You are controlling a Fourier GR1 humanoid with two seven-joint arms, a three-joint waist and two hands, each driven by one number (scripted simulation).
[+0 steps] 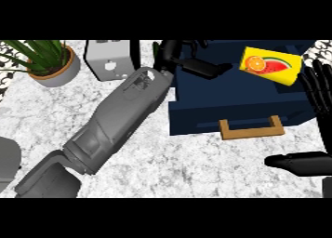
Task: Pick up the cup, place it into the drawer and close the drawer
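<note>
The yellow cup (270, 65), printed with an orange slice and a watermelon slice, lies on its side inside the open navy drawer (195, 114), toward its right back. My left forearm stretches diagonally up to the drawer's left back corner. There my left hand (195, 65) hangs over the drawer with its fingers relaxed and pointing right. It holds nothing and stays a little apart from the cup. The drawer's wooden handle (251, 128) faces me at its front. My right hand (325, 100) rests open at the right edge, fingers up, just right of the drawer.
A potted green plant (48, 62) stands at the back left. A grey boxy appliance (110, 60) sits beside it, just left of my left hand. A grey rounded object (0, 162) shows at the left edge. The counter top is white marble.
</note>
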